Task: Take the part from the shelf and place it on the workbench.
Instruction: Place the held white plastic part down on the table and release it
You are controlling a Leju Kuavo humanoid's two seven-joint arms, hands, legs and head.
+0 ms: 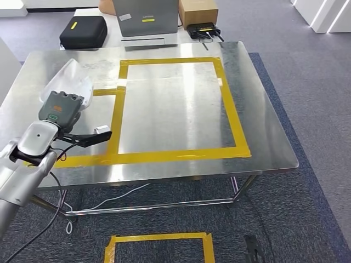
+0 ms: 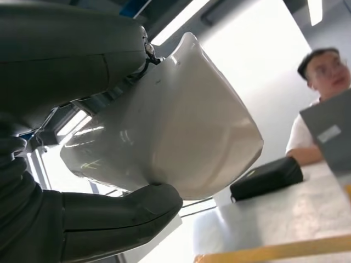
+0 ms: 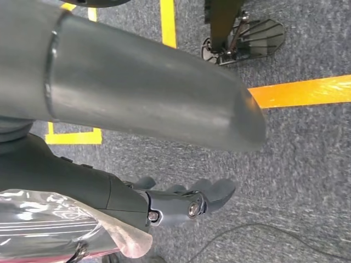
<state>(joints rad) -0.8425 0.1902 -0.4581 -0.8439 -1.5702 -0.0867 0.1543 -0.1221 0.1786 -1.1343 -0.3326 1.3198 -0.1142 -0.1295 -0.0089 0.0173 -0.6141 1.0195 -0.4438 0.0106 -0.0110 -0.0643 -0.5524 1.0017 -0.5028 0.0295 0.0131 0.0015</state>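
I am holding the white part (image 2: 174, 126) in my left hand (image 1: 60, 107), with my thumb (image 2: 124, 213) pressing under its smooth curved shell and my other fingers closing over its upper side, so the part is sitting clamped between them rather than balancing on anything. In the head view the part (image 1: 70, 79) is sticking out just beyond my hand, over the left end of the steel tabletop (image 1: 265, 142), and I cannot tell whether its far edge is touching the metal or hanging just above it. I am keeping it gripped from both sides because the glossy shell looks slippery and wide, and a looser hold would likely let it tip. Ahead and to the inner side of my hand, a yellow tape rectangle (image 1: 232, 109) is marking out the middle of the tabletop, which I judge to be the intended drop zone; the part is lying outside its border for now. My right hand (image 3: 186, 200) is hanging at my side over the grey carpet, its fingers loosely extended and holding nothing. A black case (image 2: 267, 178) is lying well beyond the held part, and a person (image 2: 318, 104) is sitting past it.
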